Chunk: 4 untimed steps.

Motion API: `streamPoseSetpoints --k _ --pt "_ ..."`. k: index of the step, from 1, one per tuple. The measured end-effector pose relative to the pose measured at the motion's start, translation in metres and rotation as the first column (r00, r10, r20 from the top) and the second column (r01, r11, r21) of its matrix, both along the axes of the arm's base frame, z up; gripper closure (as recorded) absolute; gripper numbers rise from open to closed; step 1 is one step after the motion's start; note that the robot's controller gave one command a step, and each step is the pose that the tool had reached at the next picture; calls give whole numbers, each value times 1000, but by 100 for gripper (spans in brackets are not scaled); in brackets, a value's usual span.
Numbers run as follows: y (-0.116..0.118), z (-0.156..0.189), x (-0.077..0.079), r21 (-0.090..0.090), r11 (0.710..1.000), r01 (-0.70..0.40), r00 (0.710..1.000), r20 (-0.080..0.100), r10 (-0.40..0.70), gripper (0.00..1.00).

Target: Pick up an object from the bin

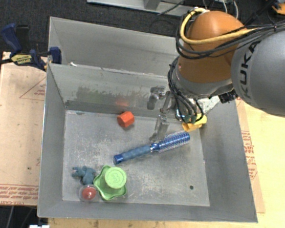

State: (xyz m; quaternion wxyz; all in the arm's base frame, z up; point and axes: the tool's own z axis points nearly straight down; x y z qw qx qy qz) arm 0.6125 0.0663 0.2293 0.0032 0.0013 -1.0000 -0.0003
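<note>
- Metal two-finger gripper (158,131) low over the middle of the grey metal bin (53,126); apart or together, cannot tell.
- Blue plastic bristle-headed brush (148,149) lies diagonally mid-floor, just under the gripper.
- Small orange cube (126,119) near, on the left.

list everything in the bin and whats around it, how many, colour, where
bin: 1, grey metal, centre of the view
cube: 1, orange, back of the floor, apart from the rest
brush: 1, blue, lying slantwise mid-floor, bristle end toward the right
cup-shaped thing: 1, green, front left
small figure: 1, blue-grey, against the green thing's left side
ball: 1, reddish, front left, beside the green thing
yellow piece: 1, under the wrist; cannot tell if it is loose or fixed to the arm
arm: 1, grey, with orange cover, reaching in from the right
pincer: 1, metal, over the brush where handle meets bristles
</note>
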Motion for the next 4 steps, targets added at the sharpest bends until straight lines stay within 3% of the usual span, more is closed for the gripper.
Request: streamPoseSetpoints --k 1,2,3,4 --pt "-1 -135 -35 2 966 -258 966 0 258 0" --pt "-7 -160 -1 0 940 -341 940 10 341 0" --pt "-7 -159 -1 0 940 -341 940 10 341 100" --pt "-11 30 4 -3 945 -327 945 18 327 100"
